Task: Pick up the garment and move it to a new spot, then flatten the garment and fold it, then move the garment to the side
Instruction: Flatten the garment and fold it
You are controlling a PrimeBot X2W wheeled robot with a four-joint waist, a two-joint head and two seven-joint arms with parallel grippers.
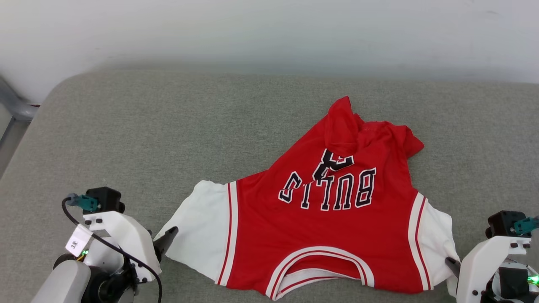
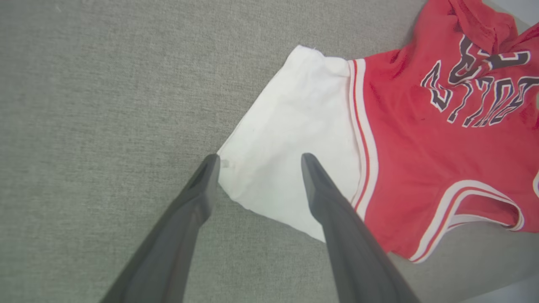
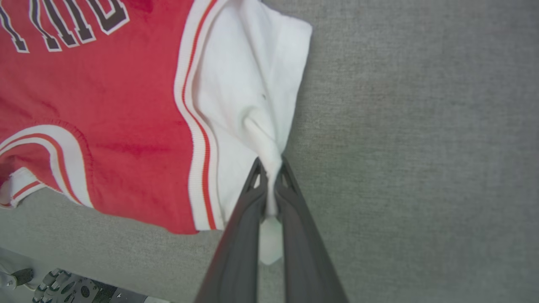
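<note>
the red bulls jersey t-shirt (image 1: pixel 328 235) is laid lettering-up on the grey upholstered bench (image 1: pixel 126 126), spread between the 2 hands, with its collar nearest them and its hem crumpled at the far end. the right hand (image 3: pixel 270 164) is clenched on a bunched fold of the white sleeve (image 3: pixel 252 84). the left hand (image 2: pixel 260 158) is released, its fingers (image 2: pixel 198 198) spread across the corner of the other white sleeve (image 2: pixel 290 126).

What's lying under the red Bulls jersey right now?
The red Bulls jersey lies on the grey fabric cushion, which shows around it. Whatever sits beneath its body is covered; its far hem is bunched over itself.
</note>
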